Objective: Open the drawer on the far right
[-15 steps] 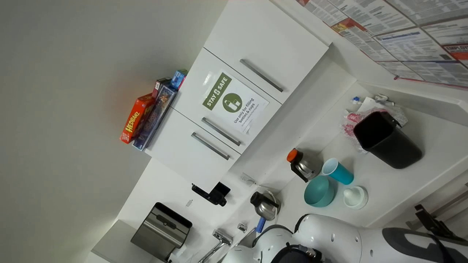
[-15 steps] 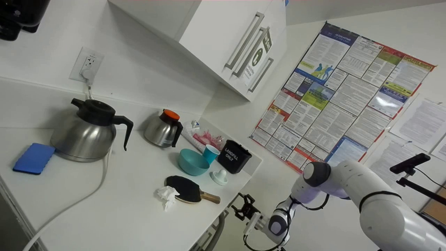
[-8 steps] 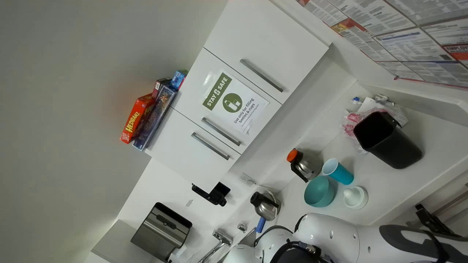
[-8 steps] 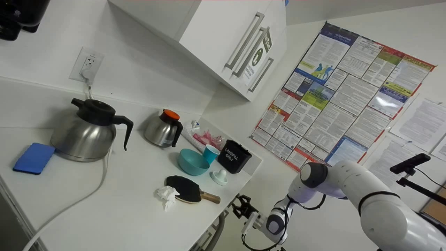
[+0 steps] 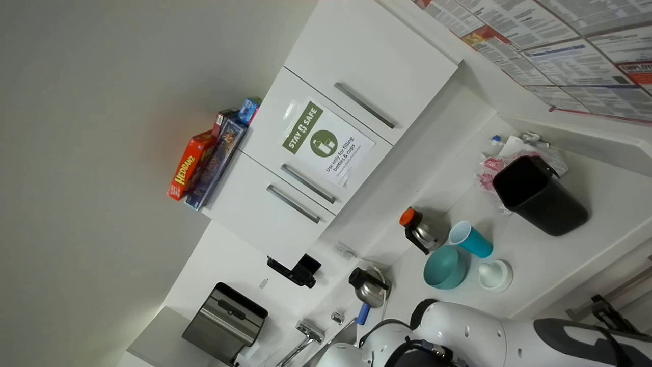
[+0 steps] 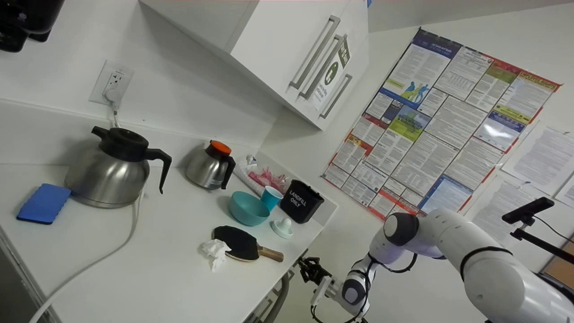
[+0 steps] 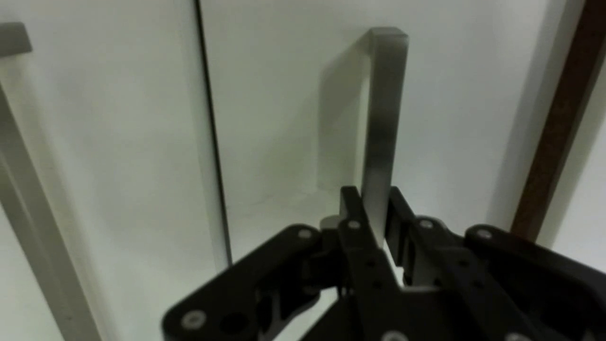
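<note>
A white drawer front [image 7: 284,109] fills the middle of the wrist view, with a dark seam on its left side. Its grey bar handle [image 7: 386,104] runs down between the black fingers of my gripper [image 7: 372,192], which is shut on the handle near its lower visible part. The lower end of the handle is hidden by the fingers. In an exterior view the gripper [image 6: 306,267] is at the counter's front edge, below the top surface. Only a dark part of the gripper [image 5: 608,312] shows low at the right in an exterior view.
A neighbouring handle [image 7: 38,213] stands left of the seam, and a brown strip [image 7: 558,128] runs along the right. On the counter [image 6: 148,269] are a paddle [image 6: 237,244], a teal bowl [image 6: 249,208], a black bin [image 6: 301,202] and steel jugs.
The fingers have come together around the handle. In the exterior views the arm has shifted slightly, with the gripper a little closer to the cabinet front. Objects on the counter have stayed put.
</note>
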{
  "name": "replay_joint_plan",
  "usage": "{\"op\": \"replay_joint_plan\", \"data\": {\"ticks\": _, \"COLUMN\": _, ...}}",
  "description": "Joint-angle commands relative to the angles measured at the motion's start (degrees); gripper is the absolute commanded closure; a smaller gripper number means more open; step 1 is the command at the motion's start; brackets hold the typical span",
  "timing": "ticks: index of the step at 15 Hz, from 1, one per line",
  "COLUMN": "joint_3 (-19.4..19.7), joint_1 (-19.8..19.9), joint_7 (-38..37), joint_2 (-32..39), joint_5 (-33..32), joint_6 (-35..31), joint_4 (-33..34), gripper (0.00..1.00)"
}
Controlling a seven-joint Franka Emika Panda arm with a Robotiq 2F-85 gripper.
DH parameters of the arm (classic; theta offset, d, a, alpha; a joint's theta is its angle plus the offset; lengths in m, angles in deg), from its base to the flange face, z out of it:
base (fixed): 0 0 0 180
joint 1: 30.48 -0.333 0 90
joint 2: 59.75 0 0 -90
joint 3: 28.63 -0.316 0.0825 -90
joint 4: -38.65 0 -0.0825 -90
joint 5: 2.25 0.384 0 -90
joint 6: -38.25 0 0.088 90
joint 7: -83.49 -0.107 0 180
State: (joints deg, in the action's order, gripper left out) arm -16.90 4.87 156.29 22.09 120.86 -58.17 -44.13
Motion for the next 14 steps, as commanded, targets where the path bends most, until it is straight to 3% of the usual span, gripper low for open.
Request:
{"op": "replay_joint_plan", "data": {"ticks": 1, "joint_3": 0.91, "joint_1": -0.44, "joint_7": -2.17, "joint_2": 0.09, "joint_5": 0.8, "joint_6": 1.04, "joint_4": 1.02, "gripper": 0.96}}
{"op": "replay_joint_plan", "data": {"ticks": 14, "joint_3": 4.48, "joint_1": 4.43, "joint_7": -3.31, "joint_2": 1.77, "joint_5": -0.97, "joint_6": 7.42, "joint_4": 0.52, "gripper": 0.96}}
